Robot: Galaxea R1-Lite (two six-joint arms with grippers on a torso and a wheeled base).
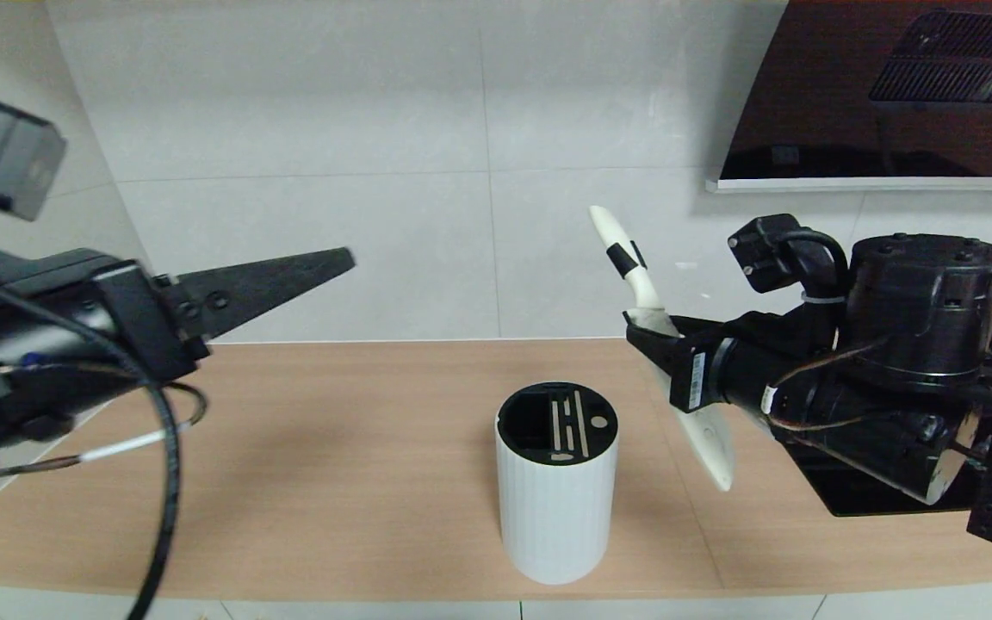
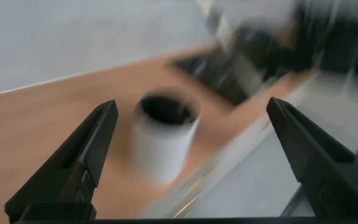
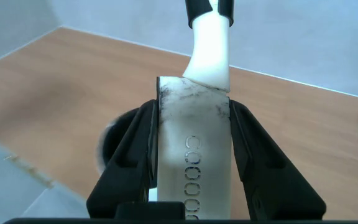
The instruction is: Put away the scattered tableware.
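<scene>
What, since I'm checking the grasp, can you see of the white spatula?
The spatula is off-white, plastic-looking, with a black band near the handle end and small rings along the blade. The right gripper clamps it mid-length, where it looks scuffed. It hangs tilted, handle up, blade down, above the counter, right of the holder, seemingly touching neither.

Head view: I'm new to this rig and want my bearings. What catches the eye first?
The right claw, raised at the right above the counter, clamps a white utensil tilted with its broad end down. A white ribbed holder with a black slotted top stands mid-counter near the front edge. The left claw hangs open at the left.
</scene>
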